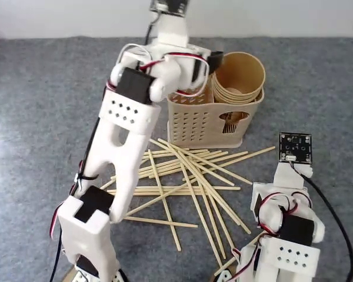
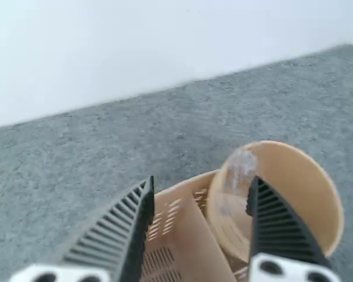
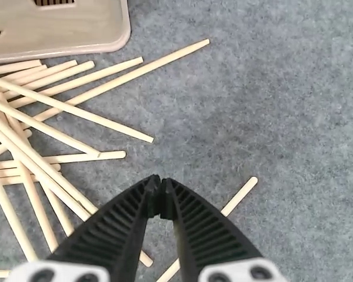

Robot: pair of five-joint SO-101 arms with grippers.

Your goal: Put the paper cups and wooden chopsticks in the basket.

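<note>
Counting from the high view: one basket (image 1: 200,120) at about 1 o'clock from the middle of the table (image 1: 47,88); one nested stack of paper cups (image 1: 240,79) standing in the basket's 3 o'clock end, at least four rims showing, exact number not to be told; and some twenty wooden chopsticks (image 1: 165,191) strewn crosswise on the grey cover at the basket's 6 o'clock, too tangled for an exact count. Left gripper (image 2: 201,183) part open above the basket, nothing between its fingers (image 2: 123,229), nothing gripped; one finger close by the rim of the top cup, contact unclear. From above, placed at the cup stack's 9 o'clock, over the basket's rim. Right gripper (image 3: 160,181) closed tip to tip, nothing pinched, poised above bare cover; its right arm (image 1: 285,235) at about 5 o'clock of the table, well apart from the basket. Nearest its tips, a single chopstick (image 3: 238,197) lying just beside them, untouched; the main scatter fanned out farther off, towards the basket's corner. All loose chopsticks flat on the table, outside the basket; cups inside it, mouths up.
</note>
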